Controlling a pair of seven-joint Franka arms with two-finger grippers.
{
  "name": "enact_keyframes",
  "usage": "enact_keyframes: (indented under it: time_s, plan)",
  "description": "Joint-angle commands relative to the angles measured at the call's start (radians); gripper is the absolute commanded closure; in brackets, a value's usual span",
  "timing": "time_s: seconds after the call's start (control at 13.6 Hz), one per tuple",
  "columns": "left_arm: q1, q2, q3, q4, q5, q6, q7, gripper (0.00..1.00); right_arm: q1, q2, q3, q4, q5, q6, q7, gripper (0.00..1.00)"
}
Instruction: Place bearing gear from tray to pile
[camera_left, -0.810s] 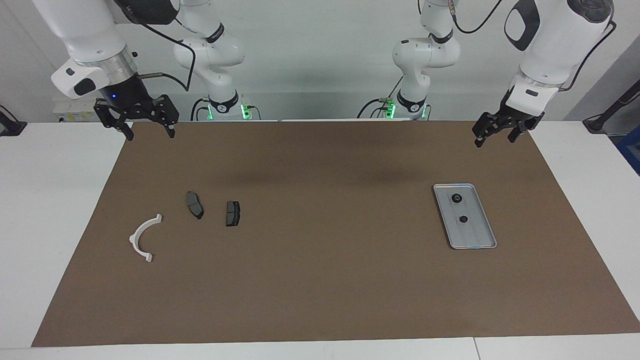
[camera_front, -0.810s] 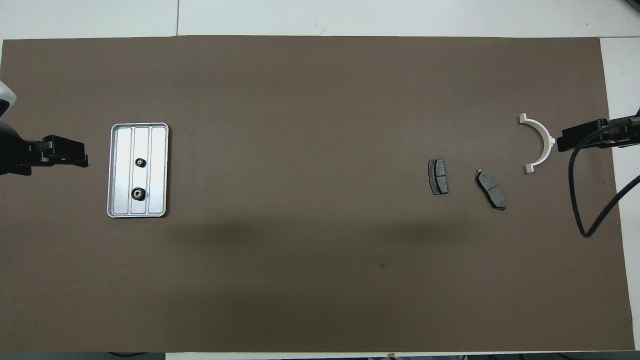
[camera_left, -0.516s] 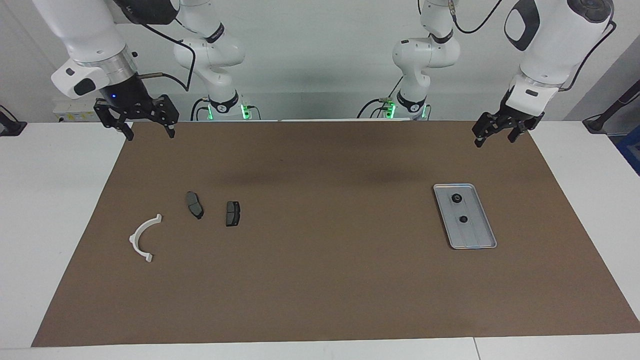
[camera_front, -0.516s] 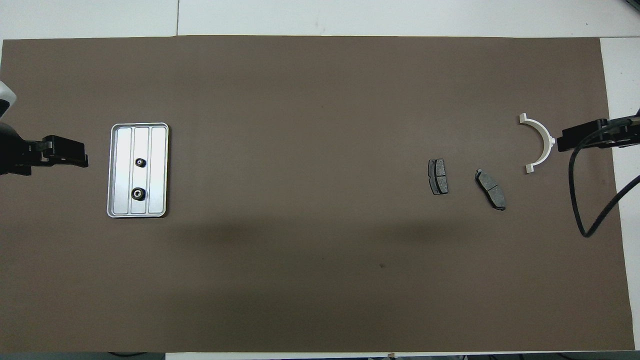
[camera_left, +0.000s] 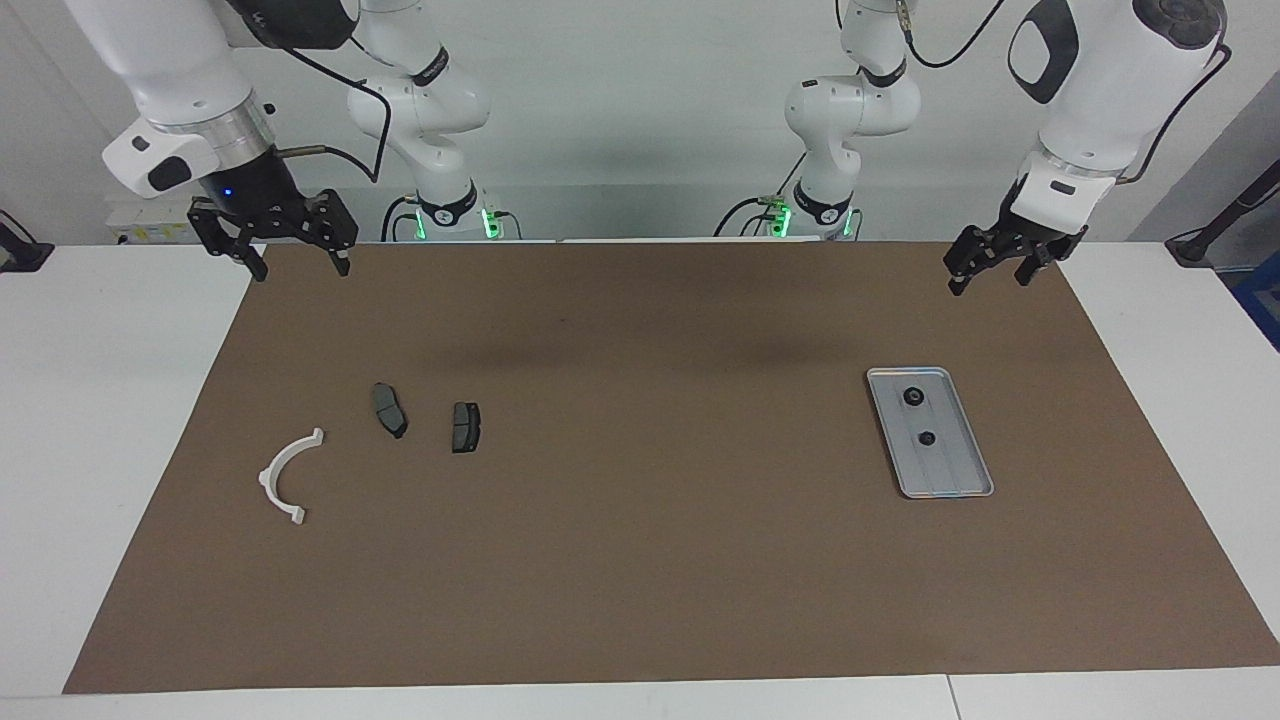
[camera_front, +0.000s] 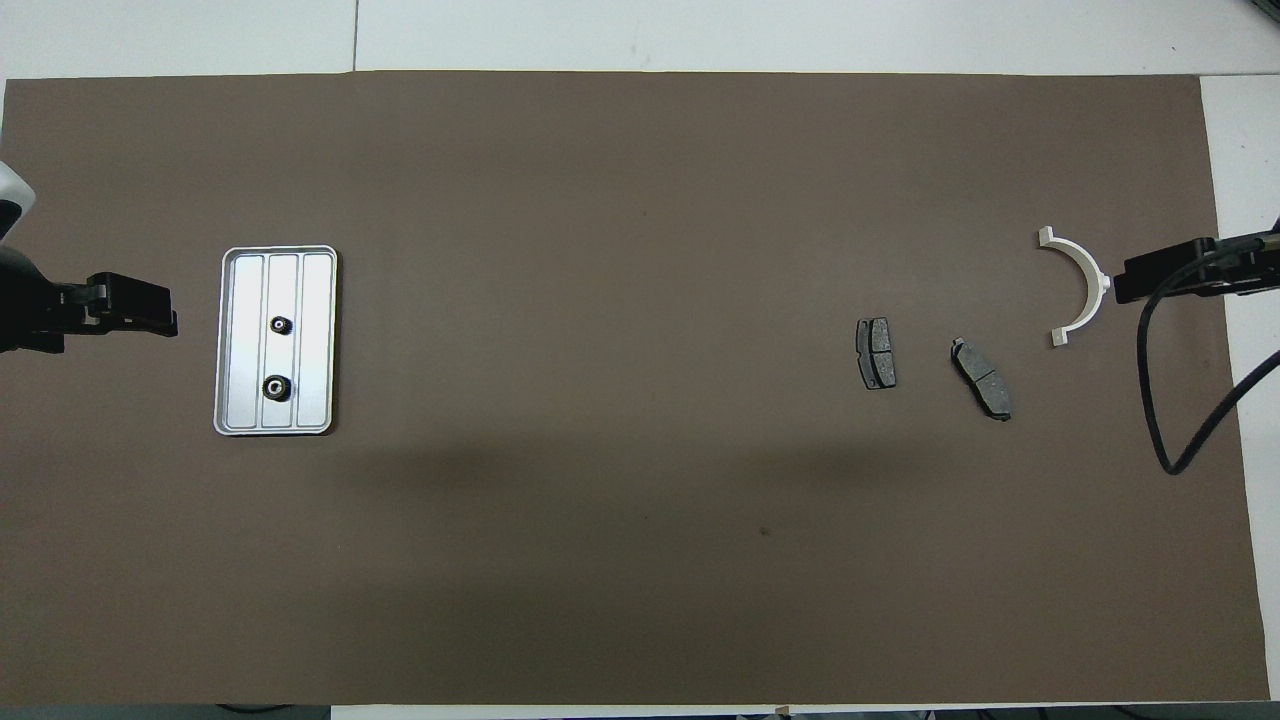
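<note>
The silver-grey tray (camera_left: 952, 468) lies on the brown mat toward the left arm's end, also in the overhead view (camera_front: 316, 340). Two small dark bearing gears sit in it: the nearer one (camera_left: 912, 397) (camera_front: 275, 387) and the farther one (camera_left: 927, 438) (camera_front: 281, 324). The pile lies toward the right arm's end: a white half-ring bracket (camera_left: 268, 478) (camera_front: 1100, 287) and two dark brake pads (camera_left: 389, 410) (camera_left: 465, 427). My left gripper (camera_left: 990, 278) (camera_front: 140, 310) hangs open and empty, raised over the mat's edge beside the tray. My right gripper (camera_left: 298, 266) (camera_front: 1150, 275) hangs open and empty near the bracket.
The brown mat (camera_left: 640, 560) covers most of the white table. The right arm's black cable (camera_front: 1160, 400) loops over the mat's end near the bracket.
</note>
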Motion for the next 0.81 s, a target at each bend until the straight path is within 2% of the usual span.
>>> enact_keyframes:
  time_s: [0.0,0.44,0.59,0.74]
  plan:
    - [0.020,-0.060,0.002,-0.174,0.010,0.141,0.064,0.00,-0.011,-0.015,0.003,-0.011,0.008,-0.004,-0.027,0.00]
    - [0.020,-0.035,0.002,-0.483,0.010,0.440,0.094,0.00,-0.010,-0.022,0.003,-0.011,0.018,-0.002,-0.026,0.00]
    - [0.025,-0.016,0.004,-0.503,0.010,0.466,0.094,0.15,-0.010,-0.022,0.003,-0.010,0.018,-0.007,-0.026,0.00]
    - [0.056,0.001,0.002,-0.533,0.010,0.517,0.095,0.18,-0.006,-0.035,0.003,-0.010,0.018,-0.009,-0.024,0.00]
